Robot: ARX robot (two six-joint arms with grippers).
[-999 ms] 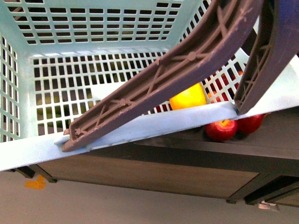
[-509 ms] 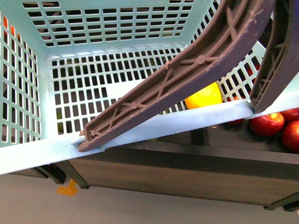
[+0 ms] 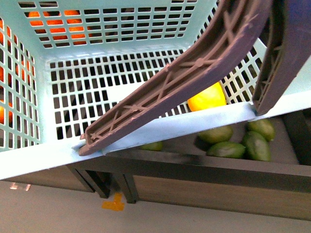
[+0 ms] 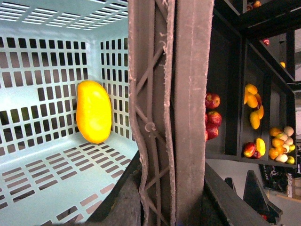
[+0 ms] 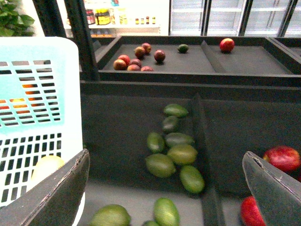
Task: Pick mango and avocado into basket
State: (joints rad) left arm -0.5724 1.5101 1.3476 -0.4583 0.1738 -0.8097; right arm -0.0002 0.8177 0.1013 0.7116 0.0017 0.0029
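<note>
The light teal basket (image 3: 29,160) fills the front view, tilted, its brown handle (image 3: 194,63) crossing it. My left gripper (image 4: 167,197) is shut on that handle (image 4: 174,94). The yellow-orange mango (image 3: 206,97) lies inside the basket against a slotted wall, as the left wrist view also shows the mango (image 4: 94,110). Several green oval avocados (image 5: 161,165) lie in a dark shelf bin below my right gripper (image 5: 165,157), which hangs open above them with nothing between its fingers. The same avocados (image 3: 226,148) show under the basket's rim.
Red apples (image 5: 282,157) lie in the bin beyond a divider (image 5: 202,141). A farther tray (image 5: 188,61) holds red fruit. Oranges (image 3: 53,22) show through the basket's far wall. A dark rack (image 4: 235,94) of mixed fruit stands beside the basket.
The view and the basket have shifted along the shelf. Red apples under the rim have given way to green avocados, and oranges now show through the far wall. The mango stays in the basket.
</note>
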